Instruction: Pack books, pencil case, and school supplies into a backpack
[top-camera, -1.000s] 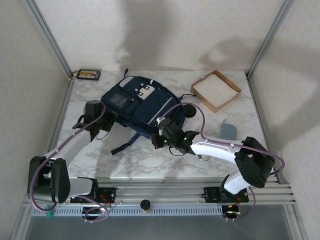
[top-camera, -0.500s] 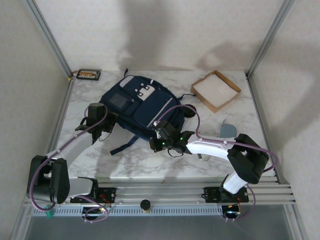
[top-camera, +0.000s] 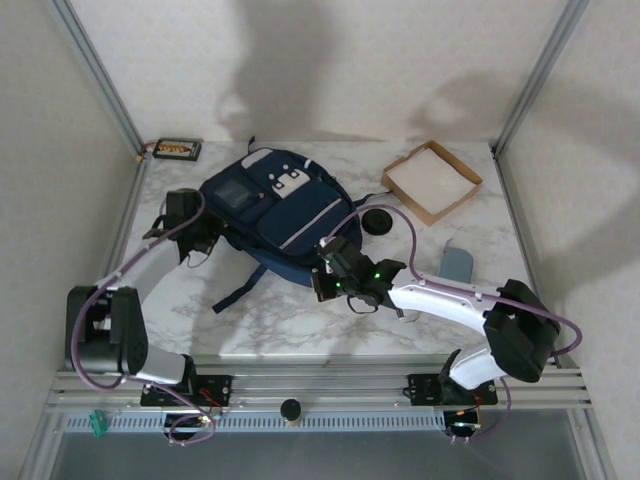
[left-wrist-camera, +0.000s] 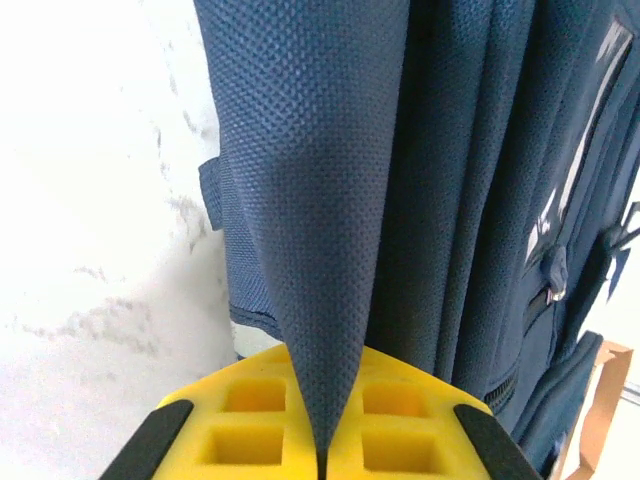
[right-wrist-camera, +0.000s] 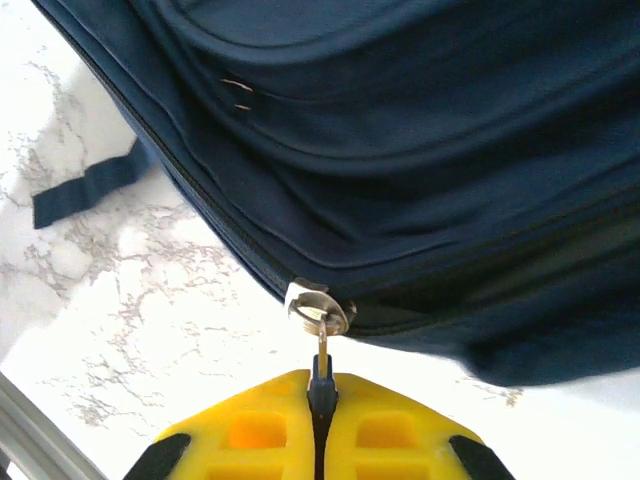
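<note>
Backpack was lying flat on the marble table, with both arms on it from opposite sides. The left gripper sat at the bag's left edge, jaws squeezed fully together on a fold of navy fabric. In the left wrist view that fold ran straight up out of the left gripper in a narrow wedge, the rest of the backpack spread out ahead and to the right of the fingers, and bare table lay ahead to the left. The right gripper was at the near right edge of the bag, and its jaws were clamped tight too, this time on the little metal zipper pull. From the right wrist camera, the pull stuck out directly in front of the right gripper, hooked to a silver slider on the zip line, with the backpack bulging ahead of and above the fingertips. A loose dark strap lay on the table off to the front left of that gripper. Well beyond the right gripper and to its right was a shallow cardboard tray. A black disc sat just past the gripper, beside the bag. A grey-blue thing lay off to the right by the arm; couldn't tell what it was.
</note>
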